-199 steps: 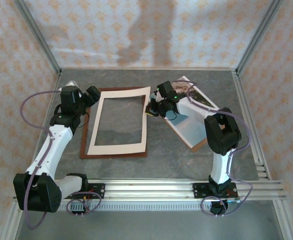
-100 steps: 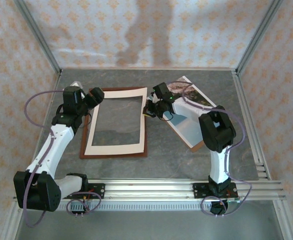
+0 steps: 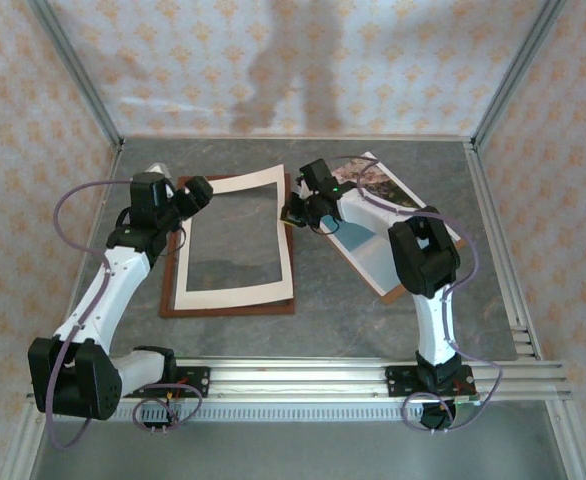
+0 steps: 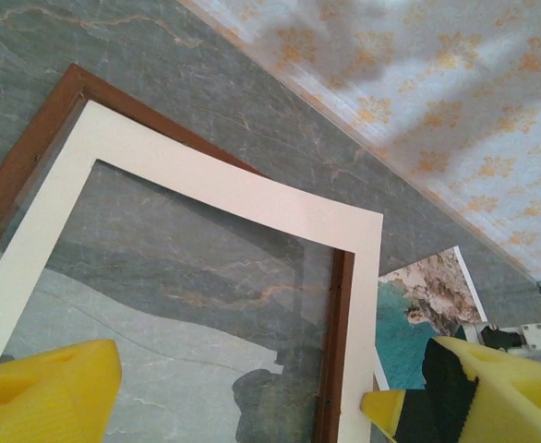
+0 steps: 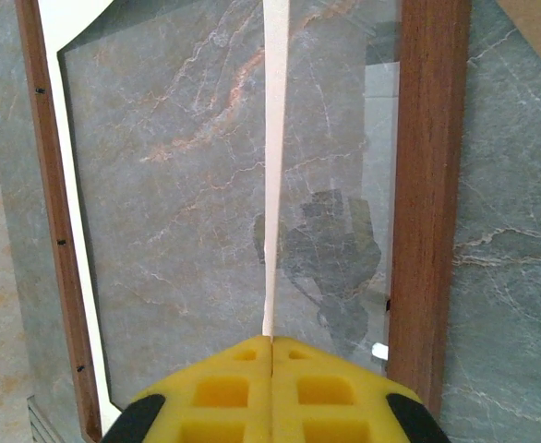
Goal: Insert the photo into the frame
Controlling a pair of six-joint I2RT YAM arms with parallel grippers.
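Note:
The frame (image 3: 228,309) of reddish-brown wood lies flat left of centre, with glass in it. A cream mat (image 3: 235,292) with a large window rests on it, its far right corner raised. My right gripper (image 3: 291,212) is shut on that mat's right edge; the mat (image 5: 270,185) runs edge-on out of the closed gripper (image 5: 271,346) over the frame (image 5: 427,185). The photo (image 3: 378,250), turquoise sea and pale rocks, lies to the right. My left gripper (image 3: 195,192) hovers open over the frame's far left corner; below it I see frame (image 4: 30,148), mat (image 4: 215,185) and photo (image 4: 418,295).
A plain brown board (image 3: 405,288) lies under the photo and sticks out at its near right edge. Metal rails (image 3: 513,300) bound the table on the right and at the front. Patterned walls enclose the table.
My right gripper has moved left and farther back with the mat's edge, so the mat's far right corner has risen and skewed. My left gripper has shifted slightly right over the frame's corner.

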